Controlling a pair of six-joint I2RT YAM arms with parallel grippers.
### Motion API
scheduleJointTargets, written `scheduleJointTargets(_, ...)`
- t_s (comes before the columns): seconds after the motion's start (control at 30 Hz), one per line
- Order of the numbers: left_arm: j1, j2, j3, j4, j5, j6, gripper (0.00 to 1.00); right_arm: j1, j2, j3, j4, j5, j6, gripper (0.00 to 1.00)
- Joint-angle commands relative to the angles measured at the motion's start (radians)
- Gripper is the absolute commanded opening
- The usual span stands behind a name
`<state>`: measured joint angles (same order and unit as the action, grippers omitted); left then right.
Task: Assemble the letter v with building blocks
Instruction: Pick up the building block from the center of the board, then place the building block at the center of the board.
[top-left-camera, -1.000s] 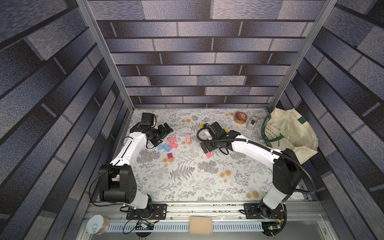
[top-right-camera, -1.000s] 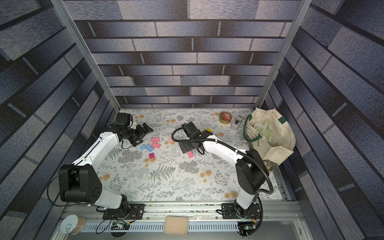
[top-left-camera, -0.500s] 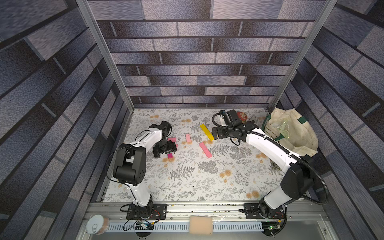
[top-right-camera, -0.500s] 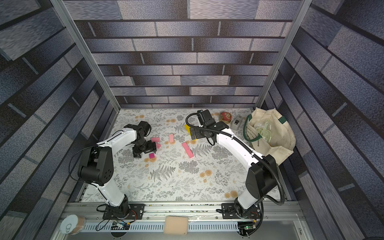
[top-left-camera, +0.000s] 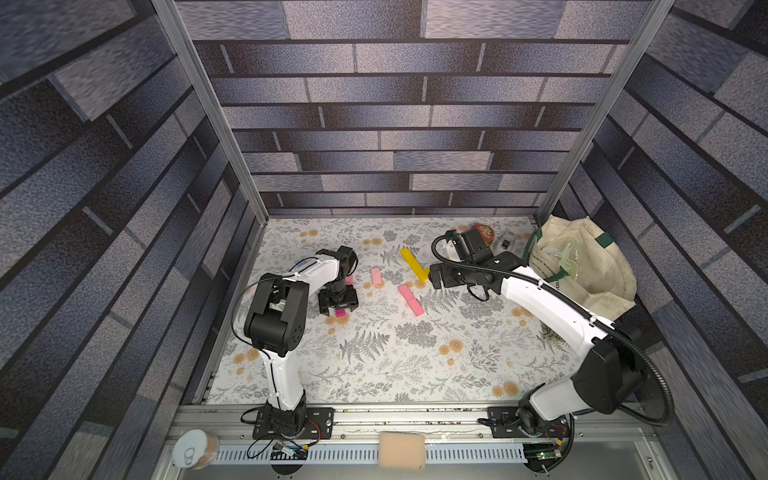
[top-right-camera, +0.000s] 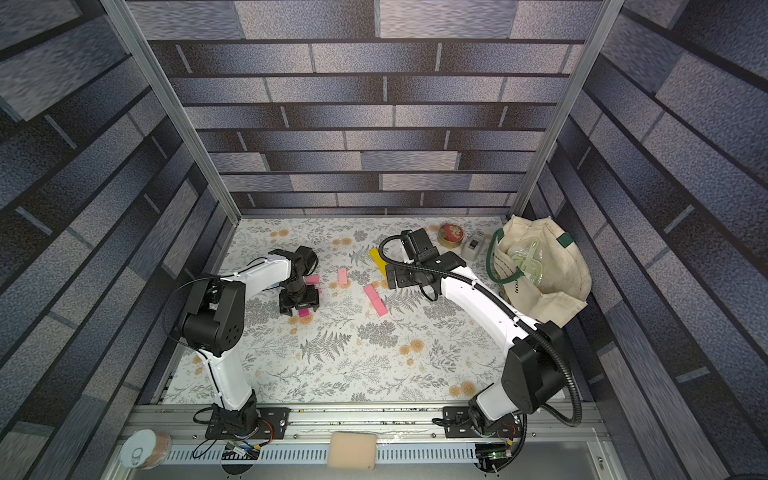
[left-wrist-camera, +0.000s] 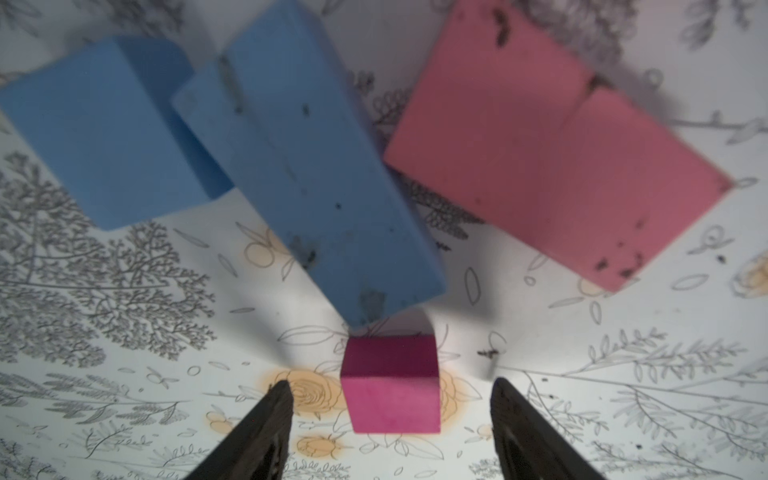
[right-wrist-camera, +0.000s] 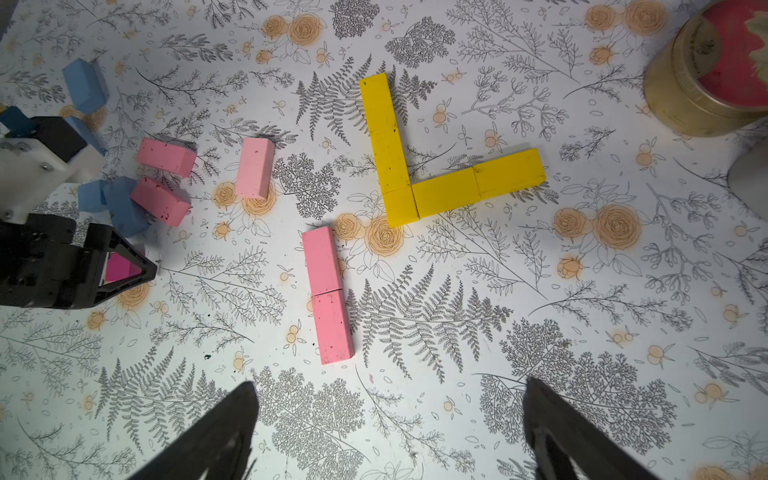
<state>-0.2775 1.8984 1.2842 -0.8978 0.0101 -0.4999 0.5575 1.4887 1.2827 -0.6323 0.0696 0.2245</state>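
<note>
Near the left edge of the tabletop (top-left-camera: 395, 361), light blue blocks (left-wrist-camera: 307, 187) are lying in a loose cluster, and one of them is pointing an end at the magenta cube (left-wrist-camera: 390, 390). The left gripper (left-wrist-camera: 390, 382) is hanging straight over that cube. Its jaws are standing apart on either side, with tabletop showing in both gaps, so nothing is being held yet. The pose looks like a line-up for a pinch across the cube's flat sides. Just beside the blue ones, two pink blocks (left-wrist-camera: 552, 166) are sitting close together with a small gap between them.

Toward the middle, a pale pink block (right-wrist-camera: 254, 167) is lying alone. Next to it a pink pair (right-wrist-camera: 327, 295) is lying end to end in one straight line, probably a stroke waiting for its partner. Nearer the far edge, the yellow blocks (right-wrist-camera: 386, 137) are meeting in a corner with two arms spreading from one point, which reads as the letter taking shape.

The right gripper (right-wrist-camera: 390, 384) is hovering near them, jaws wide and empty, likely parked out of the left arm's way. A red-and-gold tin (right-wrist-camera: 706, 83) and a cloth tote bag (top-left-camera: 582, 266) are sitting by the far right corner.
</note>
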Motion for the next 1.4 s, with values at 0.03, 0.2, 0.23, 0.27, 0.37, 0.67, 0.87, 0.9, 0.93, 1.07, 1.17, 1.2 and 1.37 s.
scheduleJointTargets(0.03, -0.010, 0.004, -0.008, 0.038, 0.004, -0.017, 0.55, -0.010, -0.050, -0.019, -0.013, 0.002, 0.010, 1.00)
scheduleJointTargets(0.2, -0.028, -0.014, -0.051, 0.070, 0.034, -0.029, 0.32, -0.023, -0.080, -0.026, -0.020, 0.023, 0.018, 1.00)
scheduleJointTargets(0.23, -0.038, -0.019, -0.057, 0.075, 0.039, -0.031, 0.29, -0.025, -0.084, -0.028, -0.022, 0.029, 0.020, 1.00)
scheduleJointTargets(0.27, -0.050, -0.031, -0.067, 0.082, 0.054, -0.034, 0.28, -0.031, -0.088, -0.029, -0.026, 0.034, 0.023, 1.00)
scheduleJointTargets(0.37, -0.110, -0.081, -0.083, 0.109, 0.100, -0.045, 0.26, -0.054, -0.097, -0.026, -0.061, 0.064, 0.039, 1.00)
scheduleJointTargets(0.67, -0.389, -0.051, 0.023, 0.177, 0.109, -0.077, 0.30, -0.186, -0.133, -0.079, -0.150, 0.072, 0.131, 1.00)
scheduleJointTargets(0.87, -0.486, 0.036, 0.087, 0.196, 0.091, -0.107, 0.37, -0.209, -0.169, -0.119, -0.159, 0.061, 0.145, 1.00)
scheduleJointTargets(0.9, -0.492, 0.040, 0.093, 0.194, 0.083, -0.110, 0.41, -0.209, -0.169, -0.120, -0.161, 0.063, 0.142, 1.00)
scheduleJointTargets(0.93, -0.499, 0.042, 0.096, 0.188, 0.074, -0.113, 0.44, -0.211, -0.167, -0.121, -0.163, 0.065, 0.138, 1.00)
scheduleJointTargets(1.07, -0.495, 0.007, 0.085, 0.184, 0.036, -0.117, 0.64, -0.209, -0.144, -0.099, -0.178, 0.053, 0.119, 1.00)
scheduleJointTargets(1.17, -0.467, -0.049, 0.081, 0.162, 0.016, -0.117, 0.75, -0.208, -0.124, -0.081, -0.185, 0.022, 0.102, 1.00)
scheduleJointTargets(1.2, -0.450, -0.085, 0.077, 0.157, 0.013, -0.113, 0.77, -0.206, -0.121, -0.076, -0.184, 0.009, 0.097, 1.00)
scheduleJointTargets(1.37, -0.298, -0.293, 0.046, 0.139, 0.056, -0.070, 0.95, -0.156, -0.100, -0.071, -0.179, -0.004, 0.071, 1.00)
